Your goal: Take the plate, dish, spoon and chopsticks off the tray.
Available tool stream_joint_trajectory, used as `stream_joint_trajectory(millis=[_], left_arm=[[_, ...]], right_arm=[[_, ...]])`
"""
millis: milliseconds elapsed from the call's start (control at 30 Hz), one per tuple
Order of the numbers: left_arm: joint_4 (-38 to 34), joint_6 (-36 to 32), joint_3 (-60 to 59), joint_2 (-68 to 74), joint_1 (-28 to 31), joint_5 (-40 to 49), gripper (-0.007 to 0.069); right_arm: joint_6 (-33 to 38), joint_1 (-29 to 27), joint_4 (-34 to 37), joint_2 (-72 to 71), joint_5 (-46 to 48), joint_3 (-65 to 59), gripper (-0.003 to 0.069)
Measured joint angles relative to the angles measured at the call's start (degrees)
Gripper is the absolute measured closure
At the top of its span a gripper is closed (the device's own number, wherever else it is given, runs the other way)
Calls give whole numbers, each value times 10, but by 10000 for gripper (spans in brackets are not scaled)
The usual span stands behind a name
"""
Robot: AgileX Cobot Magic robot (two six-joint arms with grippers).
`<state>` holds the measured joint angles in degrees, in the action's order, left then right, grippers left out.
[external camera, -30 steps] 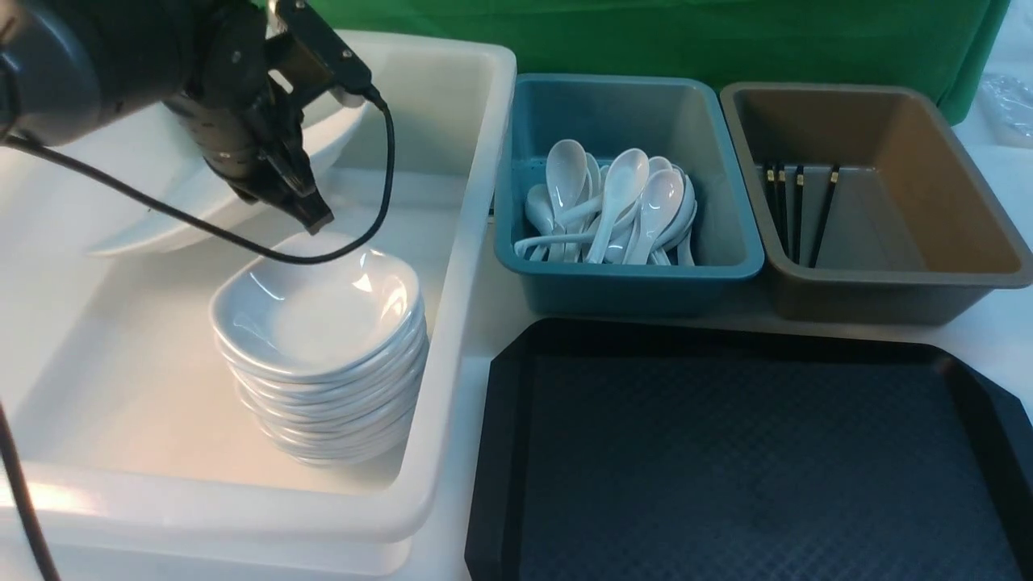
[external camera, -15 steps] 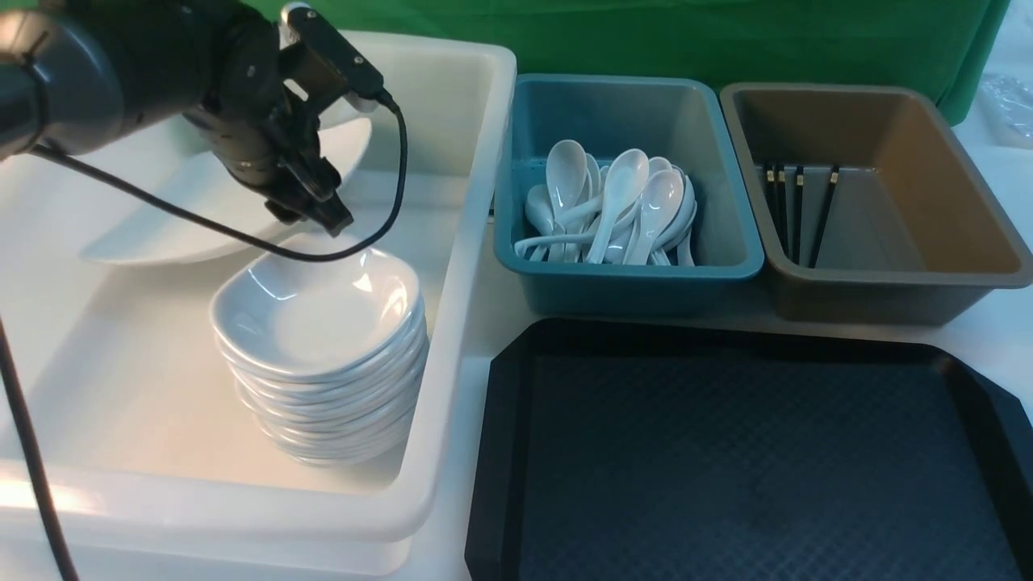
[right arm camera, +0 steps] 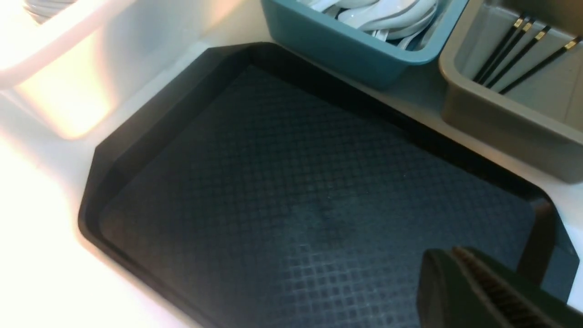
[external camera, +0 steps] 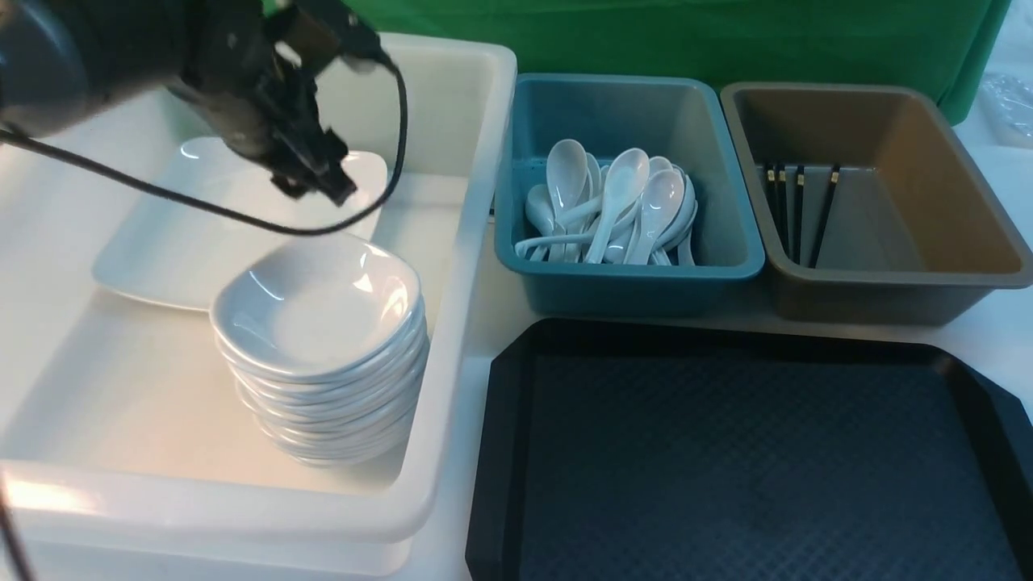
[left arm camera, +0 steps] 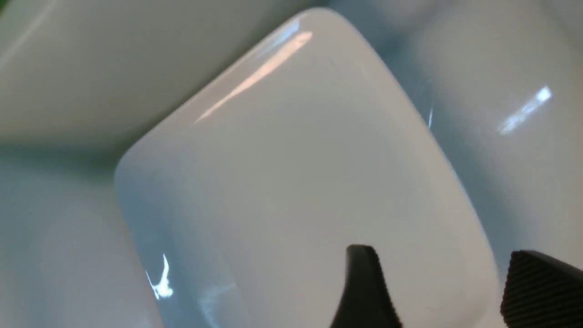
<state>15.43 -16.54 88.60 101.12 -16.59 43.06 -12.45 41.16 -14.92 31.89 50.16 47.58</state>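
The left gripper (external camera: 319,179) is hanging with fingers released over the plate (external camera: 194,242) lying in the white bin (external camera: 476,202), risking its cable snagging the dish (external camera: 315,311) stack.

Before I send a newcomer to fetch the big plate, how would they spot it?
Find the white bin left of the teal one. The plate lies flat at its far end, behind the dish stack. It is square, wide and single.
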Motion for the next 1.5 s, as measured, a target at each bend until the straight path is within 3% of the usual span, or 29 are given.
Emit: stream_joint_trajectory(millis=[100,233,400,533,733,867,1367,1500], left_arm=[[-88,7,-12,-84,-13,-14,388],[-256,-80,-86,-237,-32,-73,581],[-389,-155,-262,-415,-40,-187,617],[-441,-184,-428,-550,-40,-280,620],[-457,-191,-590,-706,-40,-416,620],[-440,-191,-628,-777,-40,-464,620],[-357,-191,-644,-804,-40,-403,620],[-322,-191,-644,-804,-40,-403,619]], right_arm=[[-3,0,-2,0,-19,0,620],[-10,0,-2,0,-25,0,617],[-15,0,-2,0,-27,0,615],[-18,0,0,0,-27,0,617],[-19,0,1,0,-27,0,608],[-19,0,1,0,-28,0,601],[-31,0,1,0,-41,0,570],[-31,-25,3,-1,-42,0,566]])
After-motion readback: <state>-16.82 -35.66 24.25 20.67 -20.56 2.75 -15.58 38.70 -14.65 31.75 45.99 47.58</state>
